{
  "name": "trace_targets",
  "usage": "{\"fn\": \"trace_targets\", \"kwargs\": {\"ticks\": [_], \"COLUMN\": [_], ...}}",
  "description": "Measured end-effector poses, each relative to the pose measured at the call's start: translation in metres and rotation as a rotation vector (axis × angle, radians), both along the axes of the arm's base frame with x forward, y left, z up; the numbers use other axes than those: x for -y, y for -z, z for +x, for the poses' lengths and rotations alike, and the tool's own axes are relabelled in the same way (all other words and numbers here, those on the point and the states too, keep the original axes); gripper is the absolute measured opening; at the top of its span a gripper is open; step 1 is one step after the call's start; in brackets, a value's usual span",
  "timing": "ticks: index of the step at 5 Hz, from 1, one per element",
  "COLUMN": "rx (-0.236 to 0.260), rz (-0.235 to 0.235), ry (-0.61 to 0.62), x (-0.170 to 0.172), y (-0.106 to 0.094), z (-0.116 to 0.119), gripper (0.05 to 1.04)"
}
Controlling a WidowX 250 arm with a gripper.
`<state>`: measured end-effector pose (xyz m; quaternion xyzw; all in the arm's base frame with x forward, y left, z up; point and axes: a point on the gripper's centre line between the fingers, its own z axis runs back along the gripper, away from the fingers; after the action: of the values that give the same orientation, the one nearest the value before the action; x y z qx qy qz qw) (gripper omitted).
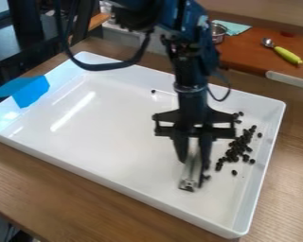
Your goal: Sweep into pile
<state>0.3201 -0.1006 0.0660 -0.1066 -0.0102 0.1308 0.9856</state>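
The wooden desk (65, 189) is carrying a big white tray (116, 177), which is lying at a slant and taking up most of its top. The dark blue arm (192, 101) is hanging down over the tray's right half, with a dark cable (106, 66) looping out over the far left corner. Behind the tray's far edge, an orange-brown board (243, 54) is lying toward the right. A blue sheet (32, 90) is folding over the tray's left edge.

The fingers (206, 149) are pointing down and standing narrow, holding a slim, pale tool (191, 170). Its lower end is reaching down to the tray floor, nearer the near edge than the far one, right of the middle.

On the board, a pale green cloth (235, 27) is lying just beside a metal bowl (218, 32), and a spoon (285, 53) with a yellow-green handle is resting farther right.

The small dark beans (243, 142) are lying in a loose, long cluster near the tray's right edge, to the right of the fingers. A few are sitting apart around it, and some are lying just beside the tool's lower end. One lone bean (153, 91) is sitting well apart, near the far edge.
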Motion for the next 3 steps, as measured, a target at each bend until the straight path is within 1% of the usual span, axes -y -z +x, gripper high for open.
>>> {"fn": "trace_targets", "kwargs": {"ticks": [1, 2, 3], "rx": [-0.015, 0.017, 0.076], "rz": [-0.060, -0.110, -0.120], "ry": [-0.011, -0.017, -0.006], "x": [0.0119, 0.0190, 0.0184], "y": [-0.0083, -0.0115, -0.0059], "z": [0.0037, 0.0093, 0.0130], "gripper": [0.342, 0.342, 0.342]}}
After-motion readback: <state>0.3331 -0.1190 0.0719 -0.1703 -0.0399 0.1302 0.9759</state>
